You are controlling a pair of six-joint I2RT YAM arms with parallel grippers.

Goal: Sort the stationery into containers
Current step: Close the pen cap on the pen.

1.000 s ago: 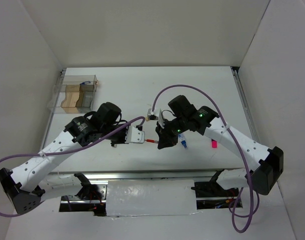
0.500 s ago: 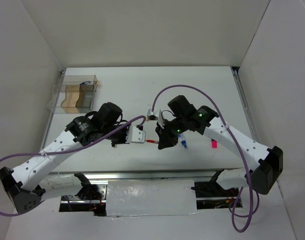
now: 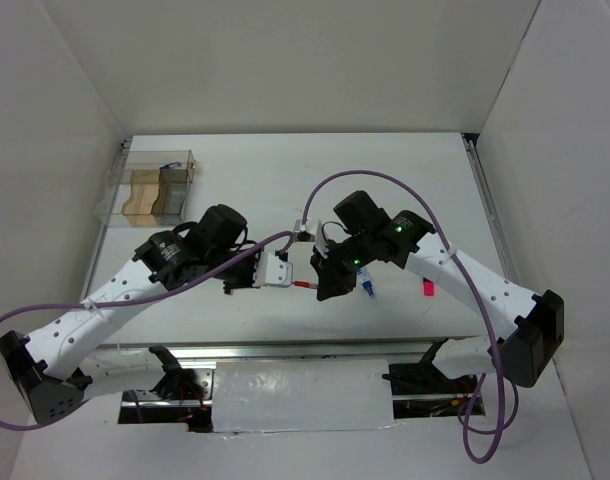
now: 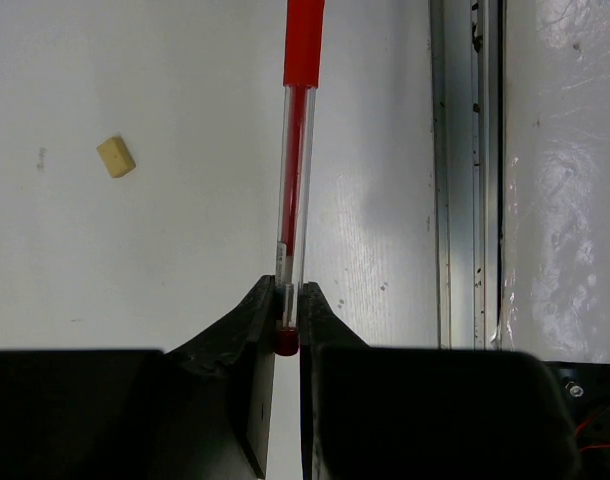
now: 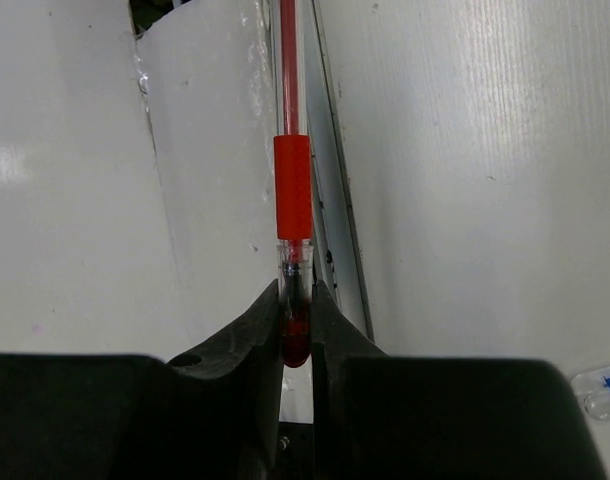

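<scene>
The thin red pen (image 4: pixel 295 190) is clamped at both ends: one tip sits between the left gripper's (image 4: pixel 287 318) jaws, the other between the right gripper's (image 5: pixel 296 320) (seemingly a handover). If either arm pulls while both grip, the pen could bend or slip free.

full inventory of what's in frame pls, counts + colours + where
red pen: 1, red with clear barrel, spanning between the two hands near the table's front middle
clear blue-capped tube: 1, clear with blue cap, on the table just right of the right hand
pink marker: 1, pink, on the table beside the right arm, partly hidden
tan eraser: 1, tan, loose on the table
clear compartment box: 1, clear, far left corner
blocks in box: 2, tan and brown, side by side
table: 1, white
left hand: 1, black, shut on one pen end
right hand: 1, black, shut on the other end
</scene>
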